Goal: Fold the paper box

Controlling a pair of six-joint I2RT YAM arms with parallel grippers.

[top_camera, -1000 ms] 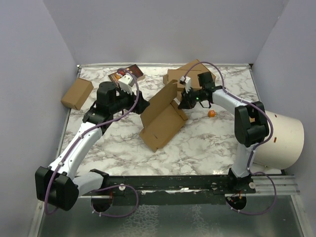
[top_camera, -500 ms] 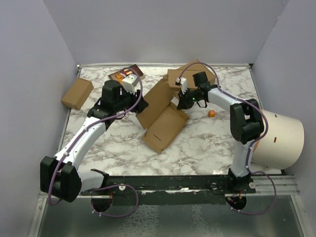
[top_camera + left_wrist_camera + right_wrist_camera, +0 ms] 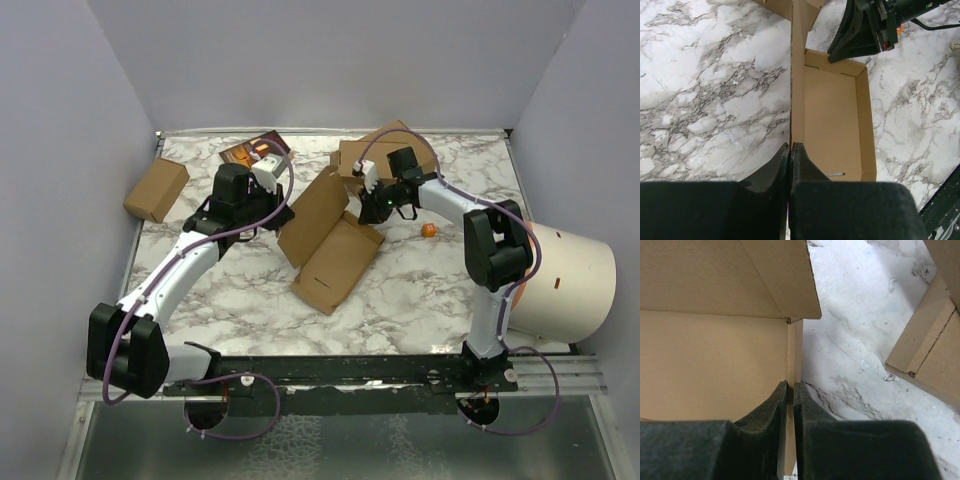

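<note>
The paper box (image 3: pixel 335 265) lies mid-table as a shallow brown tray with its lid panel (image 3: pixel 312 212) standing up on the left. My left gripper (image 3: pixel 283 213) is shut on the left edge of that raised panel. In the left wrist view the gripper (image 3: pixel 791 146) pinches the thin cardboard edge (image 3: pixel 798 75), with the tray floor (image 3: pixel 832 125) to its right. My right gripper (image 3: pixel 368 208) is shut on the box's far side wall. The right wrist view shows this gripper (image 3: pixel 790 385) clamping the narrow wall strip (image 3: pixel 795 350).
A stacked pair of folded boxes (image 3: pixel 385 150) sits just behind the right gripper. A small brown carton (image 3: pixel 156 189) lies far left, a dark packet (image 3: pixel 258 150) at the back, a small orange item (image 3: pixel 428 230) right of the box, and a white drum (image 3: pixel 565 285) at the right edge.
The left gripper has gone from open to shut on the lid panel's edge and moved down. The lid now leans further left and the box has shifted slightly right.
</note>
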